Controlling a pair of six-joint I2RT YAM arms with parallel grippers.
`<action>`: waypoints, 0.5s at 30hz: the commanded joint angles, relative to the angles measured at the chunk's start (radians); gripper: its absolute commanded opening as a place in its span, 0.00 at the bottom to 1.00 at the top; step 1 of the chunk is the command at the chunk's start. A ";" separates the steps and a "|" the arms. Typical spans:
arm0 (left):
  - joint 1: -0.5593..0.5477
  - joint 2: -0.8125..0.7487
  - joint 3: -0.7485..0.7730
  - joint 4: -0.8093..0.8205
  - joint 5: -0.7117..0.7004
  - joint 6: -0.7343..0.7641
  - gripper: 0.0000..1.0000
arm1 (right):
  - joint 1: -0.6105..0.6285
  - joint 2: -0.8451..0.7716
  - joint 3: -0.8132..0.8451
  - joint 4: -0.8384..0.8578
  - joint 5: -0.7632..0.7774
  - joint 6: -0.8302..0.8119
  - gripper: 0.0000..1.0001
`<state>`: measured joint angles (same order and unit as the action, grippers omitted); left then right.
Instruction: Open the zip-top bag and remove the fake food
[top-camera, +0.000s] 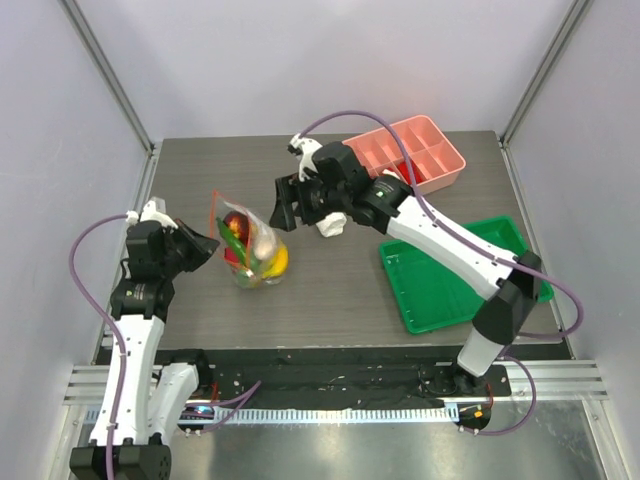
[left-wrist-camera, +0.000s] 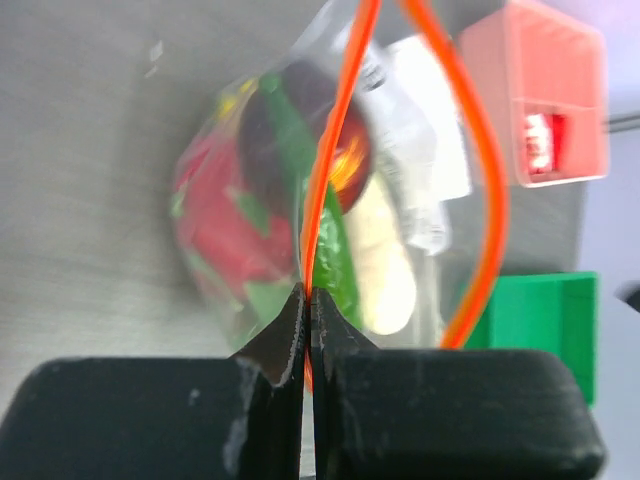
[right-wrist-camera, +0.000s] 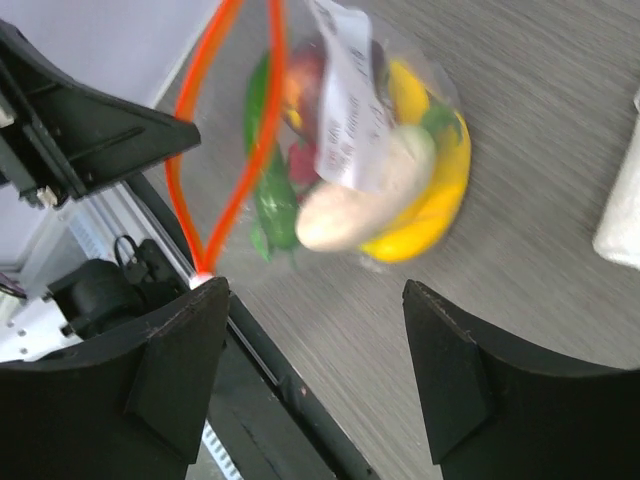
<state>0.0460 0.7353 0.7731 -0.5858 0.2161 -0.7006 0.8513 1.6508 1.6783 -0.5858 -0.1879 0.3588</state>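
The zip-top bag (top-camera: 250, 248) stands on the table between my two grippers, clear and crinkly, its orange-red zip strip (left-wrist-camera: 335, 150) parted into a loop. The fake food sits inside it: pink-red dragon fruit (left-wrist-camera: 215, 225), dark red fruit (left-wrist-camera: 290, 120), green pepper (left-wrist-camera: 338, 262), white vegetable (right-wrist-camera: 360, 195) and yellow banana (right-wrist-camera: 440, 190). My left gripper (left-wrist-camera: 307, 295) is shut on the near side of the zip strip, left of the bag in the top view (top-camera: 208, 246). My right gripper (right-wrist-camera: 312, 300) is open above the bag's right side (top-camera: 285, 205), holding nothing.
A rolled white towel (top-camera: 331, 225) lies just right of the right gripper. A pink divided tray (top-camera: 440, 175) sits at the back right and a green tray (top-camera: 440, 290) at the front right. Grey walls close in the table.
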 joint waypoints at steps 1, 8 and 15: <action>-0.001 0.028 0.039 0.190 0.126 -0.054 0.00 | 0.023 0.098 0.171 0.024 -0.056 0.052 0.70; -0.028 0.101 0.080 0.279 0.149 -0.062 0.00 | 0.043 0.247 0.388 -0.002 -0.111 0.071 0.43; -0.035 0.020 0.182 -0.157 -0.205 -0.050 0.23 | 0.055 0.280 0.376 -0.051 -0.099 0.039 0.41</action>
<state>0.0132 0.8379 0.8436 -0.4702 0.2817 -0.7547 0.9001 1.9461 2.0422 -0.6067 -0.2760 0.4210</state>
